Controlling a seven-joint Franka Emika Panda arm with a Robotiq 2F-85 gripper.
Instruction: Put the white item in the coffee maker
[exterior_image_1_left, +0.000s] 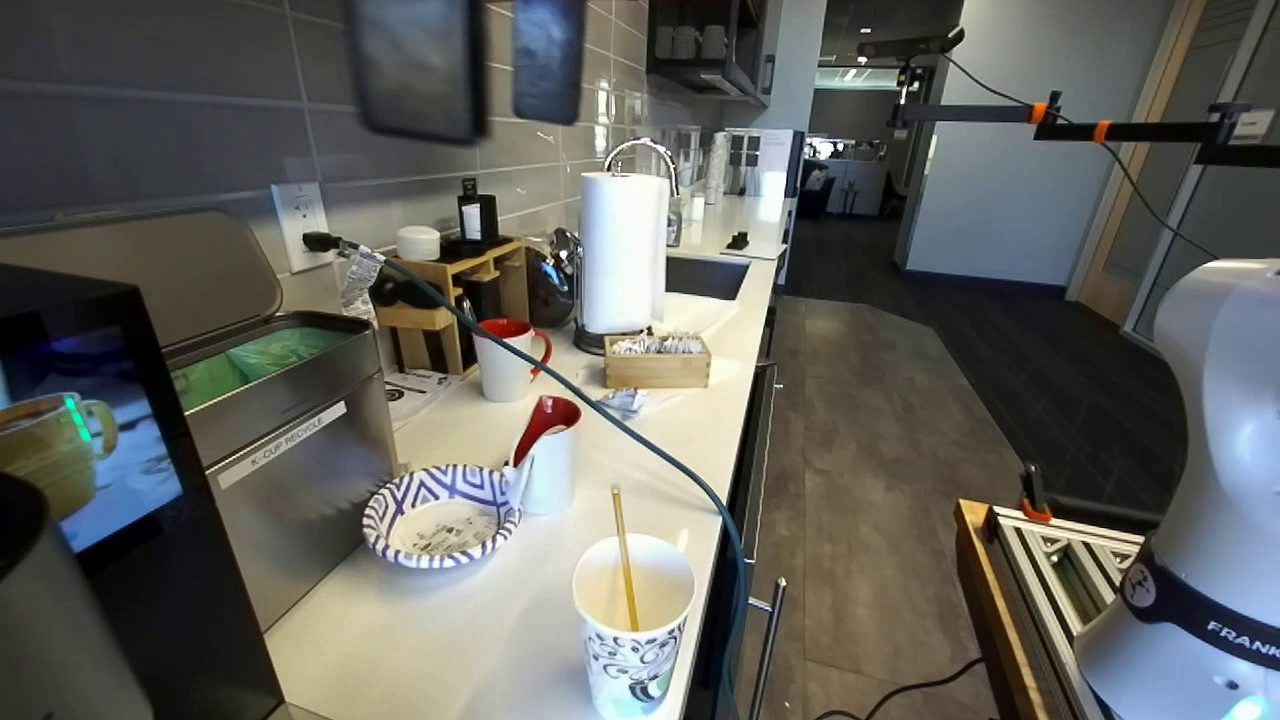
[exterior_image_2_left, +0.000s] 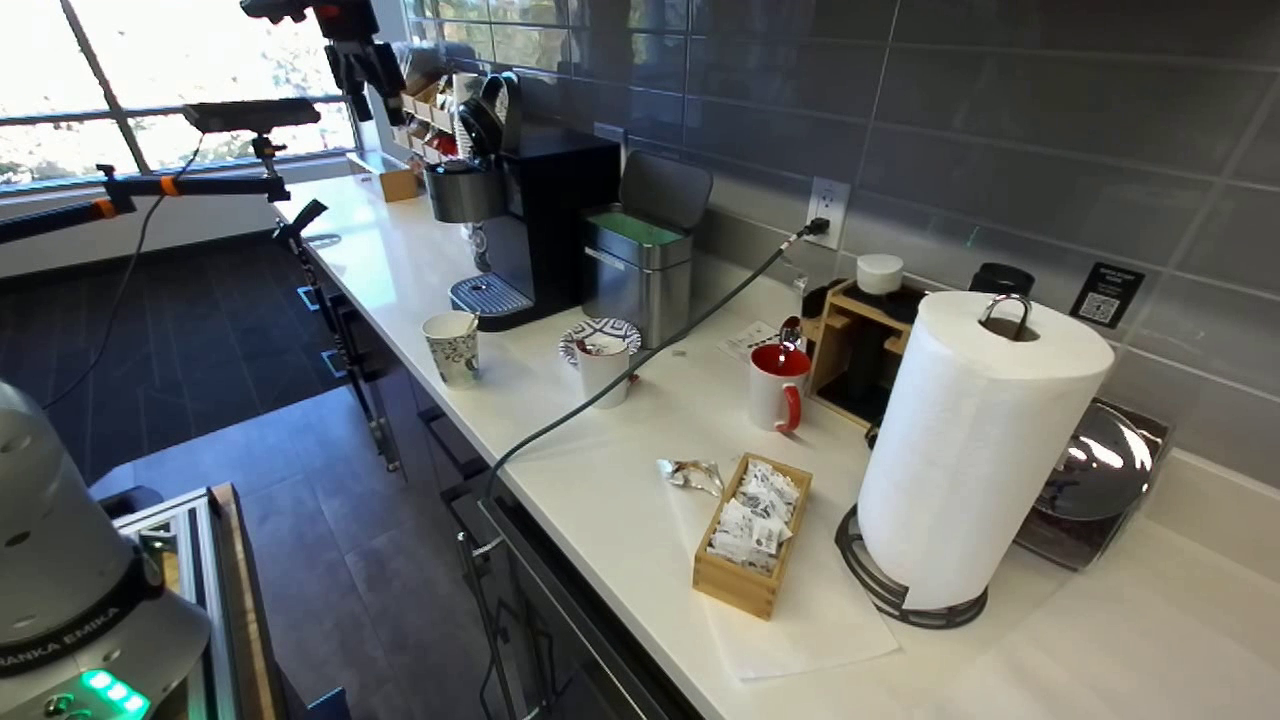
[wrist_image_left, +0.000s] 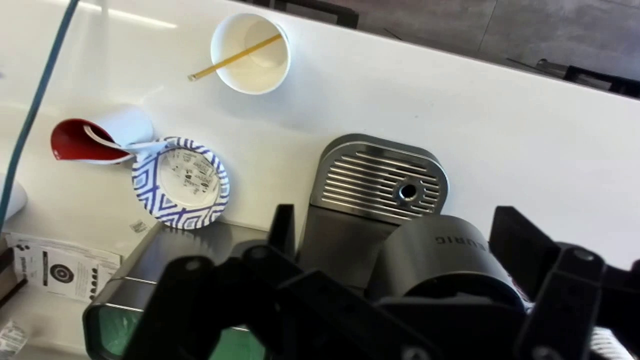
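The coffee maker is a black machine with a silver round head. Its lit screen shows in an exterior view. Its upper lid appears raised. In the wrist view, the coffee maker stands beneath the fingers. Its head has a dark opening with something pale at its edge, too hidden to identify. My gripper is open, fingers wide apart, nothing between them. It hangs above the machine. White things include a patterned paper cup with a stirrer and a red-lined mug; which is the white item I cannot tell.
A metal pod-recycling bin with raised lid stands beside the coffee maker. A patterned paper bowl touches the mug. A cable crosses above the counter. Another mug, a packet box and a paper towel roll stand farther along.
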